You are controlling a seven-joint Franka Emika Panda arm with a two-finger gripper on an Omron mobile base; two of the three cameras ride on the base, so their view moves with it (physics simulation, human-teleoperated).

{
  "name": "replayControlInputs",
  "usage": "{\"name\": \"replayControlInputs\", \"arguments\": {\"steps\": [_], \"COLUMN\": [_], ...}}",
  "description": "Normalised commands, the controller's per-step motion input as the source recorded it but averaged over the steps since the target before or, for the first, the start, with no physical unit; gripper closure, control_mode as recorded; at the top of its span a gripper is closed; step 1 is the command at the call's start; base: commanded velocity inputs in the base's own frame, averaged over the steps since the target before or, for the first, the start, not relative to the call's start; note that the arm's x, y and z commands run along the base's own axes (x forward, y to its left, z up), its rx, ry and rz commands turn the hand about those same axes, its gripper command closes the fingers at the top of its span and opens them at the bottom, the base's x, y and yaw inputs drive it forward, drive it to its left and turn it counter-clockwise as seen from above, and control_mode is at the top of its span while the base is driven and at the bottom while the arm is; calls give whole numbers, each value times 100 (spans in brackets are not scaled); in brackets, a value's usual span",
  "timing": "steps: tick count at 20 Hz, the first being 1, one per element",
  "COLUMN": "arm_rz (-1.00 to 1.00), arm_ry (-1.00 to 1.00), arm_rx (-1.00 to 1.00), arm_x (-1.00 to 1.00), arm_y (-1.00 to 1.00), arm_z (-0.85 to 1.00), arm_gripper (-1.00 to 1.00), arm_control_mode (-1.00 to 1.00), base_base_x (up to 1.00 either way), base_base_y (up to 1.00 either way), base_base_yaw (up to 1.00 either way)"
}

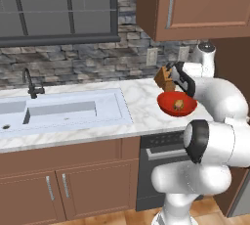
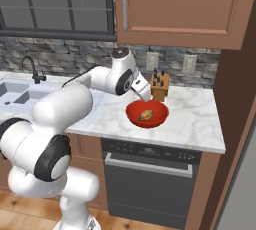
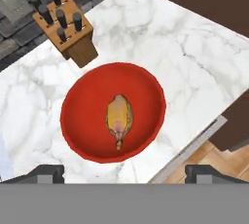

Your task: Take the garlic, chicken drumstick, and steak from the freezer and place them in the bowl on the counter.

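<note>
Nearest the lens in the left base view, the white arm is seen bent across the foreground, and beyond it the bowl (image 1: 177, 103) is found on the bench (image 1: 136, 104), just in front of the knife block (image 1: 165, 78). One small tan item is visible inside the bowl.

From the right base view, the pincer (image 2: 141, 89) is seen poised above the bowl's far rim, apart from it, and nothing is held in it. The chicken drumstick (image 2: 146, 115) is lying in the bowl's hollow.

Through the hand view, both fingertips (image 3: 44, 174) are set wide at the lower corners, so the pincer is judged fully spread and empty. The drumstick is shown lying flat at the bowl's centre, thick end away from the tips, bony end toward them. It is judged light, stiff if frozen, and probably slick; a hold across the thick middle would be safest. Garlic and steak are not yet in the bowl; the steak is expected to be flat and awkward, the garlic small and prone to rolling.
</note>
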Motion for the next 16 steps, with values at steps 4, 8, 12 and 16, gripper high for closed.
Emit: {"name": "replayControlInputs", "arguments": {"steps": [4,8,12,16], "arm_rz": [0,0,0,0], "arm_ry": [-34,-24,-16,0], "arm_rx": [-9,-3,0,1], "arm_x": [-100,-100,-100,-25], "arm_y": [44,38,24,0], "arm_z": [-30,0,28,12], "arm_gripper": [-100,-100,-100,-100], "arm_control_mode": [-100,-100,-100,100], "base_base_x": [0,0,0,-75], "base_base_y": [0,0,0,0], "base_base_yaw": [0,0,0,0]}}
